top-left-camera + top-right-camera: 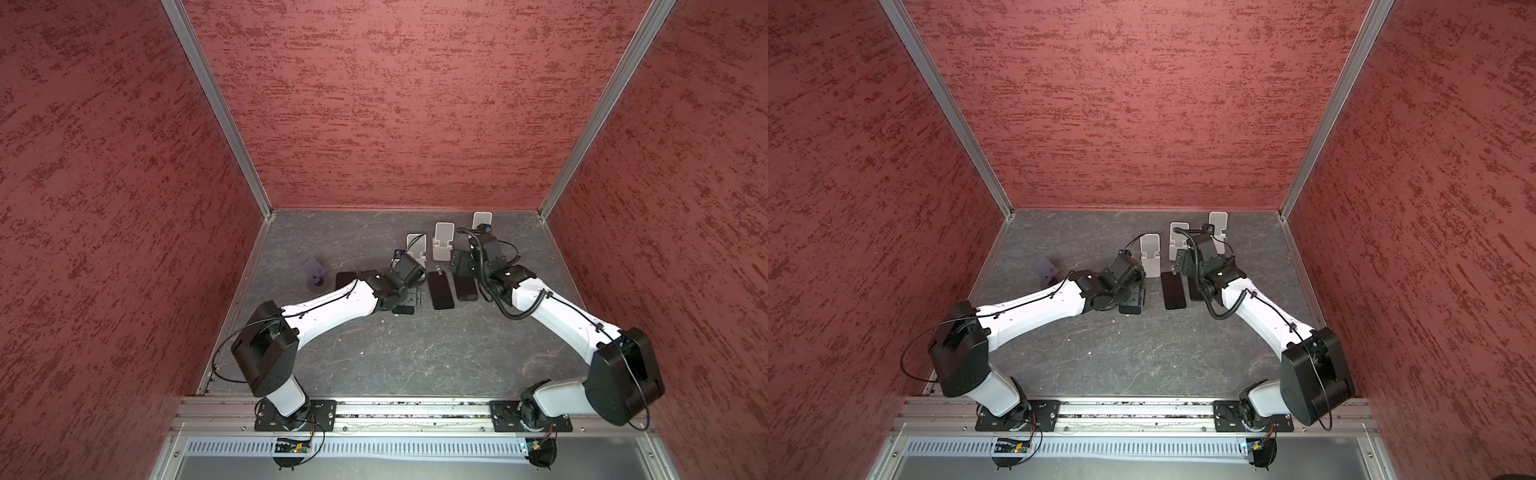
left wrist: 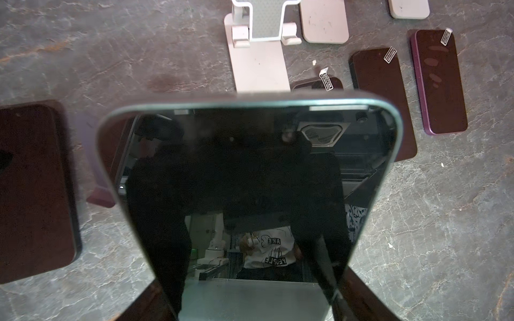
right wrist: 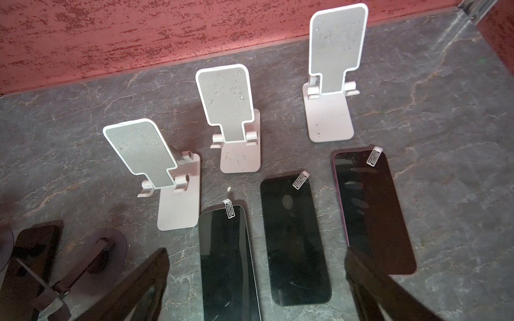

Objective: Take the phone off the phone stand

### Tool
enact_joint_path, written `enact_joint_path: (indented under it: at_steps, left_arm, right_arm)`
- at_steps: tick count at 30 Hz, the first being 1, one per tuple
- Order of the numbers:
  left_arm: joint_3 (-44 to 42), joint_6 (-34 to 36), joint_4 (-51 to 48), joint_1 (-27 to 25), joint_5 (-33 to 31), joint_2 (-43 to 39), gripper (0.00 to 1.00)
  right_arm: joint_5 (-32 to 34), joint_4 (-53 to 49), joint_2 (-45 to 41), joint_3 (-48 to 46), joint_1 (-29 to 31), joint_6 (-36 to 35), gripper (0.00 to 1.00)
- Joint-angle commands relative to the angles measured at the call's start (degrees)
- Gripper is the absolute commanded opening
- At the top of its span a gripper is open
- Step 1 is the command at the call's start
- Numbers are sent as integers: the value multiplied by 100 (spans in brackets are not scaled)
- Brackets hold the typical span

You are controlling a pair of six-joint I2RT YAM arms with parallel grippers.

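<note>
Teal-rimmed black phone [image 2: 244,178] sits clamped by its edges in the left claw [image 2: 251,300], clear of the empty pink plastic stand [image 2: 260,64], evidently for setting down. Right claw [image 3: 257,258] hangs open.

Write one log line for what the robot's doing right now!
left end effector: shut on phone | right end effector: open, empty | pink stands: all empty

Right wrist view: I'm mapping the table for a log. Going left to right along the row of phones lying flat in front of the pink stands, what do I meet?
Light-edged phone → black phone → purple-edged phone.
</note>
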Motion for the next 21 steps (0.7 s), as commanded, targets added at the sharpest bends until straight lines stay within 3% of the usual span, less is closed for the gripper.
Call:
enact_joint_path:
  at_steps: [1, 21]
  left_arm:
    - [283, -75, 62, -103, 76, 171, 69]
    - [960, -292, -486, -126, 698, 1338, 69]
  right_arm:
    - [58, 223, -175, -125, -86, -41, 99]
    - [-41, 600, -547, -716, -285, -50, 99]
